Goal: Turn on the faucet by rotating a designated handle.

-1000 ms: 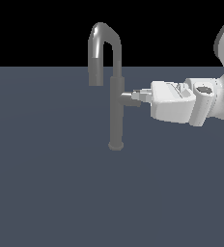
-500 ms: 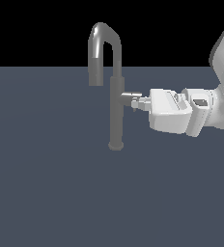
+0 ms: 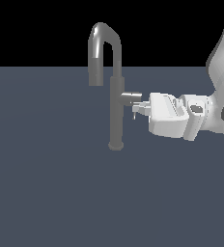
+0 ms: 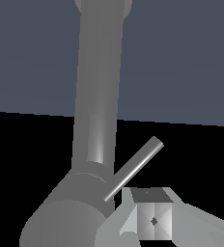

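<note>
The faucet (image 3: pixel 116 113) is a slim grey column on a round base, with its arched spout turned down toward the exterior view's left. The handle (image 3: pixel 130 98) is a short stub jutting toward the exterior view's right. A thin lever (image 3: pixel 133 115) points down from its end. My gripper (image 3: pixel 140 109) is shut with nothing held, its tips just below the stub and beside the lever. In the wrist view the column (image 4: pixel 100 87) rises from the stub (image 4: pixel 65 217), and the lever (image 4: pixel 135 166) slants right over my closed fingertips (image 4: pixel 153 221).
The faucet stands on a flat dark grey-blue surface (image 3: pixel 51 193), with a black background behind it. My white hand and arm (image 3: pixel 201 113) reach in from the exterior view's right.
My hand has dropped slightly. The thin lever now hangs lower beneath the stub, next to my fingertips.
</note>
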Robot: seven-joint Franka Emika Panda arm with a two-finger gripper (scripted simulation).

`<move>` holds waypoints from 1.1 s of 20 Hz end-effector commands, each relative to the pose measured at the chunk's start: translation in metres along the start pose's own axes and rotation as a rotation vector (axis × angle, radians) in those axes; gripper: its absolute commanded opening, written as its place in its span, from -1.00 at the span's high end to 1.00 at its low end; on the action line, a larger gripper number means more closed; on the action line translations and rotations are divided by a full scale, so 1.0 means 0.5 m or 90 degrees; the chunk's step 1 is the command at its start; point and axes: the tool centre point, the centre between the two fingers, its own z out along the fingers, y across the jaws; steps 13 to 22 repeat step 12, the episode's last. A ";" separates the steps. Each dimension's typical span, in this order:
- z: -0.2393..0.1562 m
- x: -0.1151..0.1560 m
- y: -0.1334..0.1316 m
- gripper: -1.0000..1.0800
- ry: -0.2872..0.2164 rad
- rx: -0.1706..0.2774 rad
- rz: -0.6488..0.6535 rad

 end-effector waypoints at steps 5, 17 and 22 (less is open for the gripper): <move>0.001 0.049 -0.017 1.00 0.007 0.003 0.017; 0.001 0.099 -0.032 1.00 0.012 0.005 0.035; 0.001 0.099 -0.032 1.00 0.012 0.005 0.035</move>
